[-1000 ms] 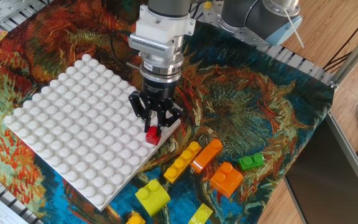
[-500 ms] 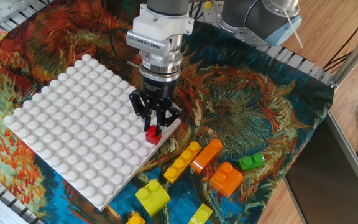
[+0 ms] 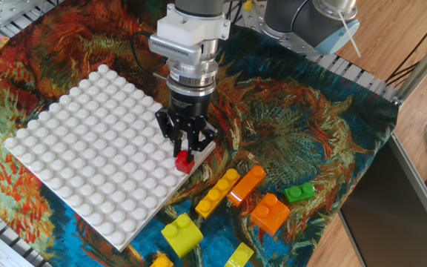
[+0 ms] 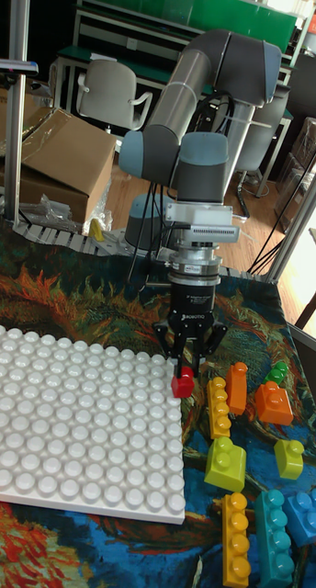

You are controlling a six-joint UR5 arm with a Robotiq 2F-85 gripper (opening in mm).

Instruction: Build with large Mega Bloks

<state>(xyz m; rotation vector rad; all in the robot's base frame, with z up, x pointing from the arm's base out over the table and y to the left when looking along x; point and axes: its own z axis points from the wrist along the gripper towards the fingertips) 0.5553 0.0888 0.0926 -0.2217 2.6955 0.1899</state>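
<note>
- The gripper's (image 3: pixel 187 150) fingertips cover the top of the red block (image 3: pixel 183 162), so its stud is hard to make out.
- The small, cube-like block shows no clear long axis; it stands upright.
- It sits between the fingers, pinched from both sides, at the right edge of the white baseplate (image 3: pixel 80 148).
- Other bricks lie on the patterned cloth (image 3: pixel 310 126), including a yellow bar (image 3: pixel 217 193) and an orange bar (image 3: pixel 246 185).
</note>
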